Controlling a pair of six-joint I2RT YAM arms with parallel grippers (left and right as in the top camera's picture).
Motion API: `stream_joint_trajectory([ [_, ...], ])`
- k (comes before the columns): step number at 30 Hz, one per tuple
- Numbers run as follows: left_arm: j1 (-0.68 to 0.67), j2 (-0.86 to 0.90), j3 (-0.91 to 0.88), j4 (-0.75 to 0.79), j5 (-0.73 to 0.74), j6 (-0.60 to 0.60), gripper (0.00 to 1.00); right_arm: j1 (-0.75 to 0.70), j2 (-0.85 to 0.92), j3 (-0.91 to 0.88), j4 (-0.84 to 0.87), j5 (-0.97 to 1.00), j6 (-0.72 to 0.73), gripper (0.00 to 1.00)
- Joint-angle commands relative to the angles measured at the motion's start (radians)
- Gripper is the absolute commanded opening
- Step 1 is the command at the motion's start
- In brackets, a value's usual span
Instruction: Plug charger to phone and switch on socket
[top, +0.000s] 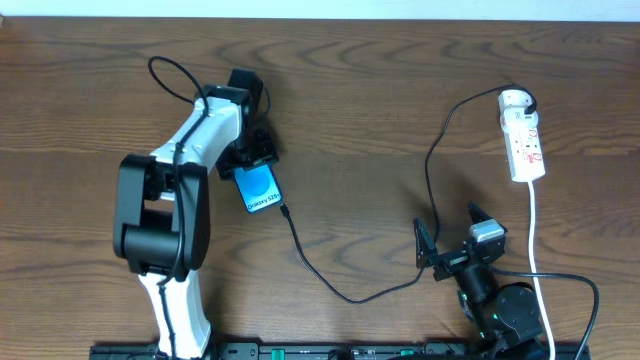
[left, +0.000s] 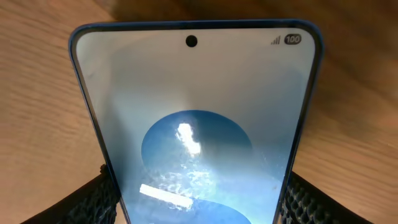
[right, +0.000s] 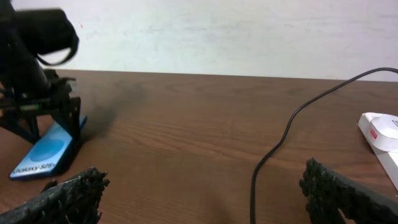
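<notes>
Both grippers are over a brown wood-grain table (top: 360, 120). The left gripper (top: 250, 165) is clamped on the long edges of a slim, black-edged phone (top: 261, 188) with a bright blue screen and black "Galaxy S25+" lettering. Its wrist view shows black textured fingers (left: 93, 199) pressed against both sides of the screen. The phone sits left of centre, and is tipped up. A long thin black cable (top: 340, 292) ends in a small connector just beside the phone's near corner; whether it is seated cannot be told. The cable loops across to an elongated white power strip (top: 525, 145) with red marks, lying at the far right, well apart from the phone. The right gripper (top: 445, 215) has its jaws spread wide, grasping nothing, with the cable passing just beside it.
</notes>
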Motion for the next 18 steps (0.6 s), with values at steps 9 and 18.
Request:
stream_joint_trajectory([
  [9, 0.005, -0.173, 0.001, -0.008, 0.009, 0.002, 0.69, -0.005, 0.000, -0.002, -0.004, 0.001, 0.012, 0.99],
  [18, 0.005, -0.199, 0.001, -0.018, 0.184, 0.002, 0.69, -0.005, 0.000, -0.002, -0.004, 0.001, 0.012, 0.99],
])
